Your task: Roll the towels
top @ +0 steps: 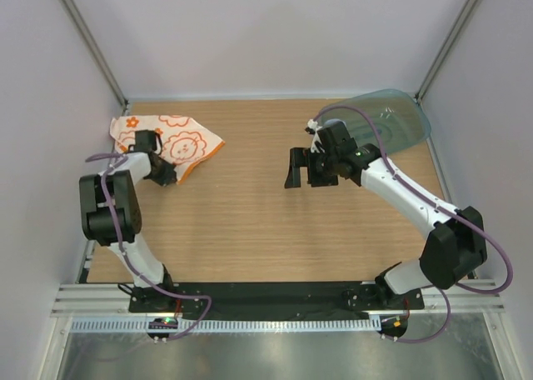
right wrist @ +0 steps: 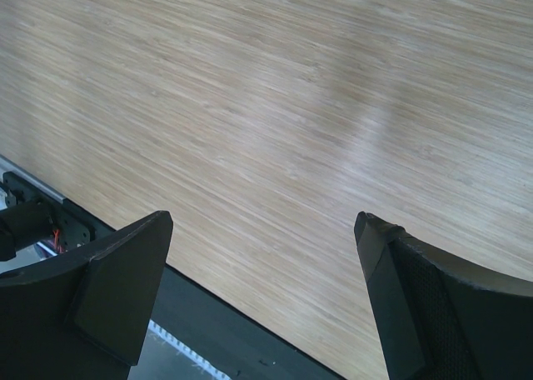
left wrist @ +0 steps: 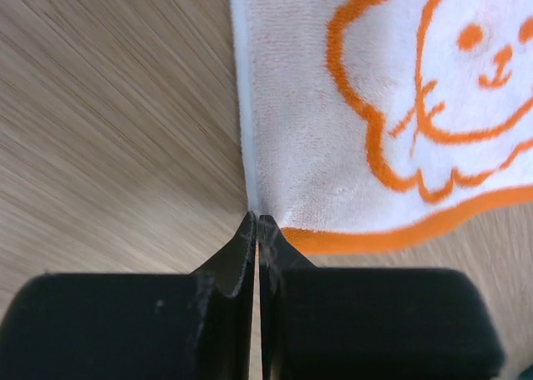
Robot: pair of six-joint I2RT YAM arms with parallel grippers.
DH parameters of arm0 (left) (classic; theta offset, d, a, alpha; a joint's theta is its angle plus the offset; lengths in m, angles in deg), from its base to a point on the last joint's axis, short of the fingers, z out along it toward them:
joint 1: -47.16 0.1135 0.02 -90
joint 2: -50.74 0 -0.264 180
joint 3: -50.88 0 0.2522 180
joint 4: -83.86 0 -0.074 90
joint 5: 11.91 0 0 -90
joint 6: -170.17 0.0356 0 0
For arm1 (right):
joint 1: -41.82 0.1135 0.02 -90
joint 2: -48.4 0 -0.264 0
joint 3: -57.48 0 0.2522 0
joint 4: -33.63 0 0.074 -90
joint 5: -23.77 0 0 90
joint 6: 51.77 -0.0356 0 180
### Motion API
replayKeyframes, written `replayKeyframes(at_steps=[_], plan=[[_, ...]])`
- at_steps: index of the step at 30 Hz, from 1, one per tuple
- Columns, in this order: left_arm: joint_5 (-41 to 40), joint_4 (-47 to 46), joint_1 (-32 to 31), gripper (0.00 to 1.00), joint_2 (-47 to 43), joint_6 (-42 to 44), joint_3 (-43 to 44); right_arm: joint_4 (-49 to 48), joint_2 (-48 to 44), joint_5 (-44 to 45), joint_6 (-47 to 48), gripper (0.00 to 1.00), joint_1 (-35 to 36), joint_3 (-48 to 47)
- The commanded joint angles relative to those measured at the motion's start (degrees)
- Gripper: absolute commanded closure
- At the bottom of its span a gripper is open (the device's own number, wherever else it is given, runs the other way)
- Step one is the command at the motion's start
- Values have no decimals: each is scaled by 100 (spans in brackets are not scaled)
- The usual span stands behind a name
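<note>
The white towel with orange lion and flower prints (top: 171, 140) lies at the far left of the wooden table. In the left wrist view, the white towel (left wrist: 350, 105) fills the upper right, its orange-edged corner running into my fingertips. My left gripper (top: 164, 174) (left wrist: 256, 219) is shut, pinching that near corner low over the table. My right gripper (top: 301, 168) (right wrist: 262, 222) is open and empty, hovering above bare wood right of centre. The light blue towel is partly in view behind my right gripper.
A translucent teal plastic tray (top: 400, 117) stands at the far right corner, behind the right arm. Grey walls close the table on three sides. A black rail (top: 275, 295) runs along the near edge by the arm bases.
</note>
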Motion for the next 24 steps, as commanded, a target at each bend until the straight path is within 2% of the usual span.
replayKeyframes(at_steps=[1,8,14,16,17,19,20,24], plan=[[-155,131,-559,100,-583,0,-95,-43,-69,46,16,0,26,46],[-296,281,-2282,100,-1190,-763,-192,-17,-341,274,-160,0,26,134],[-366,290,-4075,97,-699,-1292,650,159,-553,696,-388,0,26,275],[-288,282,-4506,90,-209,-1336,984,177,-649,810,-519,0,35,362],[-218,308,-4795,77,-32,-1336,1299,211,-684,924,-555,0,26,371],[-68,325,-4964,63,171,-1345,1460,264,-754,1030,-695,0,35,433],[-68,325,-5051,53,146,-1345,1469,299,-772,1074,-740,0,26,459],[-392,509,-4991,42,-433,-1109,1259,186,-781,1005,-916,0,35,687]])
